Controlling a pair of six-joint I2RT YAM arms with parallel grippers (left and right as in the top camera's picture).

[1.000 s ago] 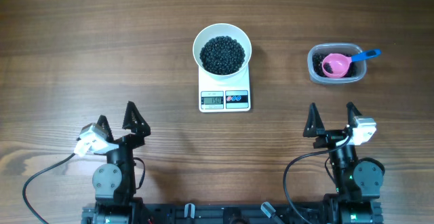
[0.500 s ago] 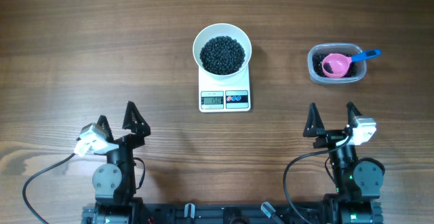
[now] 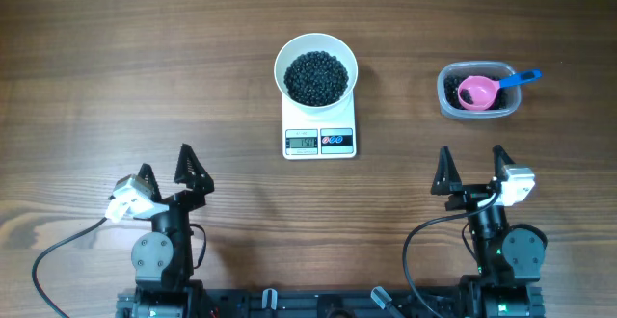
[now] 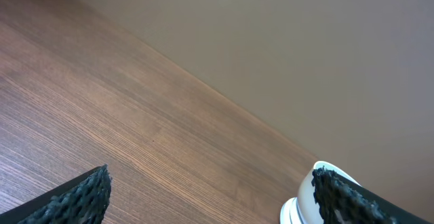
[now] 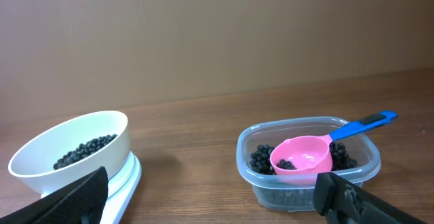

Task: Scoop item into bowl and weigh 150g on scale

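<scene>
Nothing has moved: your left tool (image 3: pixel 165 162) and right tool (image 3: pixel 470 154) stay spread wide, empty; the bowl (image 3: pixel 285 56) of beads (image 3: pixel 316 77) remains on the scale (image 3: pixel 319 131), twelve o'clock.

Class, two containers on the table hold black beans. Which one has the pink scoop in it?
The clear plastic tub: the pink scoop with the blue handle lies in it. The white bowl, standing on the scale, holds only beans.

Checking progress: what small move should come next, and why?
Probably move the right gripper toward the scoop lying in the tub, in case more beans are needed: the bowl sits on the scale part-filled, that gripper is open and empty, and the display is too small to read.
</scene>
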